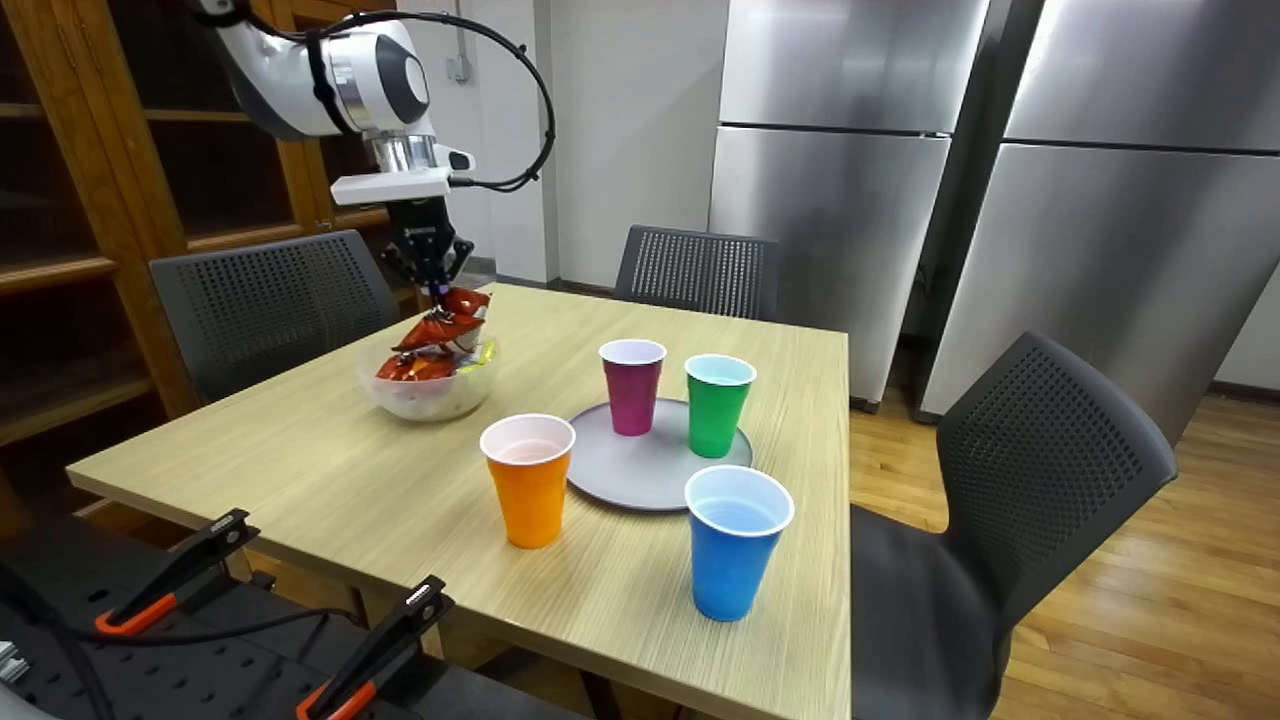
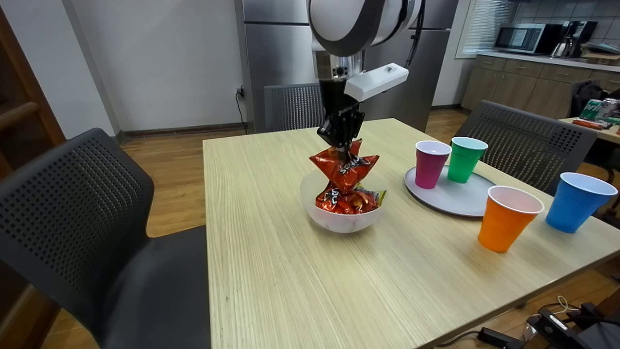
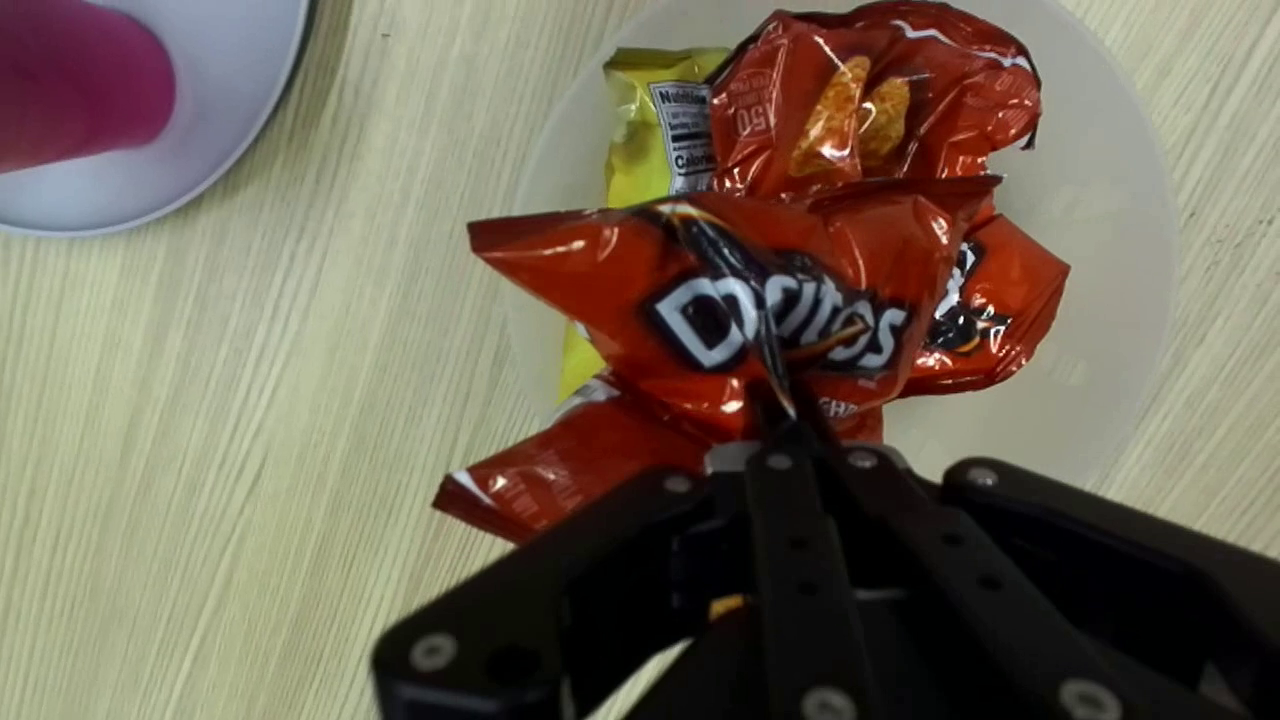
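Note:
My gripper (image 3: 788,415) is shut on a red Doritos bag (image 3: 590,255), its front pinched into a crease between the fingertips. In both exterior views the bag (image 2: 339,172) is at the top of a translucent white bowl (image 2: 344,224), partly above the rim. More red bags (image 3: 940,80) and a yellow bag (image 3: 635,150) lie in the bowl beneath. Whether the held bag still touches those under it is hard to tell. Another red bag end (image 3: 560,475) sticks out over the bowl's edge in the wrist view, partly behind the gripper.
A grey plate (image 1: 610,480) carries a purple cup (image 1: 632,390) and a green cup (image 1: 716,410). Near it on the wooden table (image 1: 330,450) stand an orange cup (image 1: 530,490) and a blue cup (image 1: 735,550). Dark chairs (image 2: 72,203) surround the table.

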`<state>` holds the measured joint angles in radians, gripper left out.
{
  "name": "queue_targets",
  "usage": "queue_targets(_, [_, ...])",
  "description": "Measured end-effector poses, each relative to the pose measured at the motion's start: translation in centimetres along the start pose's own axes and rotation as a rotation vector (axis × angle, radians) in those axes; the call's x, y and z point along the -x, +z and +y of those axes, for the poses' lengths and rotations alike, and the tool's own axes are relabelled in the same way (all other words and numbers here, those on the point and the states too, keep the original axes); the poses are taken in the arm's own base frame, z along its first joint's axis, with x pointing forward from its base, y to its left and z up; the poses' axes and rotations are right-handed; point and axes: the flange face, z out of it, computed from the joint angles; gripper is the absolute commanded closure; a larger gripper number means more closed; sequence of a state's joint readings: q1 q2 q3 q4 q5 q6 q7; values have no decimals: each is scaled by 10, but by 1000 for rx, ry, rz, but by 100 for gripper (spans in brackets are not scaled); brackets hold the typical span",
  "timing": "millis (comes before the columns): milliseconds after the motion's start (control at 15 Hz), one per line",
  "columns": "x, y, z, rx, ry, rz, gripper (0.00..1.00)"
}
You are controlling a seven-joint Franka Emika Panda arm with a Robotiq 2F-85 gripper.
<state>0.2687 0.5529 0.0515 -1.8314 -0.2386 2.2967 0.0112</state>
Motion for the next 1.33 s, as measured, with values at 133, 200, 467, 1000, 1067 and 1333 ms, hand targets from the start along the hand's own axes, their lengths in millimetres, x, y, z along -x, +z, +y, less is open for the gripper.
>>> queue_targets(133, [-4,4,-1,-4,-13,-26,100])
queue_targets(200, [-5,5,-1,-4,-17,-37,100])
queue_targets(467, [-11,7,1,-4,-19,-60,74])
queue_targets(1000, [-13,4,7,-3,-10,-64,22])
queue_targets(1067, [-14,3,7,-3,-9,-63,15])
queue_targets(1333, [-15,1,8,-2,-8,-58,0])
